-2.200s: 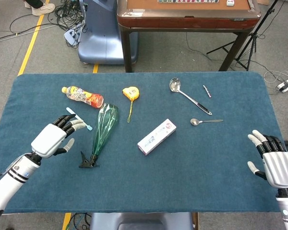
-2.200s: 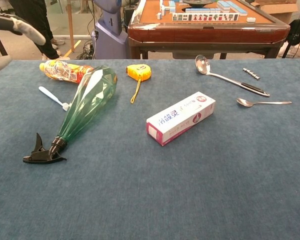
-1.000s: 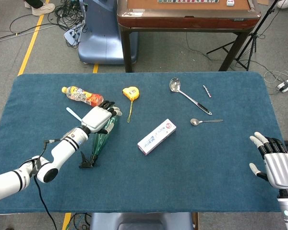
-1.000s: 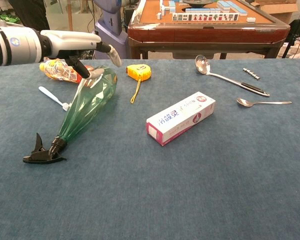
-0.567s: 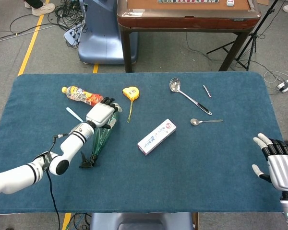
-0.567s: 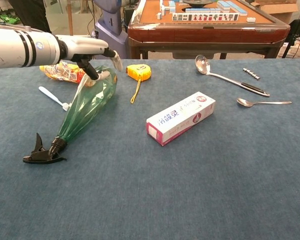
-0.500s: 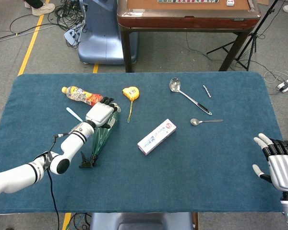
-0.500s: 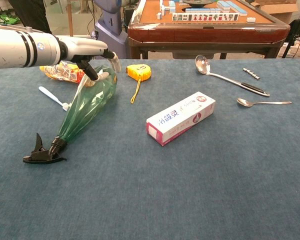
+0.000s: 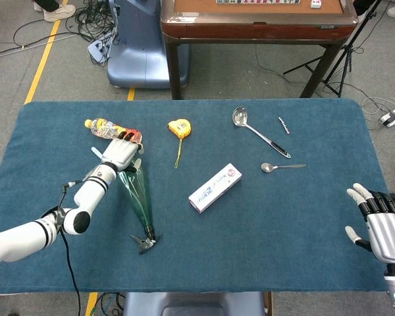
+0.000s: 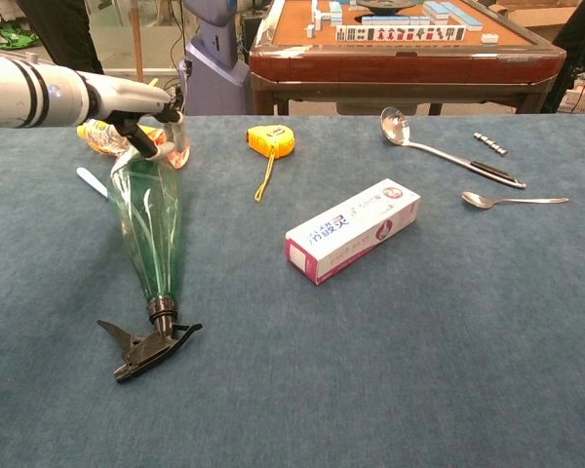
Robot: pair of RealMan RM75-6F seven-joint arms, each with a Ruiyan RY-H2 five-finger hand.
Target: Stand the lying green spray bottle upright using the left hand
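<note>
The green spray bottle (image 9: 137, 193) lies on the blue table cloth, with its black trigger head (image 9: 145, 243) pointing to the front edge. In the chest view the green bottle (image 10: 154, 229) tapers down to the trigger head (image 10: 146, 347). My left hand (image 9: 118, 154) grips the bottle's wide base end, and its fingers (image 10: 141, 122) curl over that end. My right hand (image 9: 380, 227) hovers at the table's far right edge with fingers spread, holding nothing.
An orange drink bottle (image 9: 108, 130) and a white toothbrush (image 9: 97, 153) lie right beside my left hand. A yellow tape measure (image 9: 179, 128), a toothpaste box (image 9: 215, 187), a ladle (image 9: 257, 130) and a spoon (image 9: 282, 167) lie further right. A wooden table (image 9: 257, 23) stands behind.
My left hand closed on the bottle's base and pulled it left. The bottle pivoted, so its trigger head swung right and toward the front edge. The right hand stayed put.
</note>
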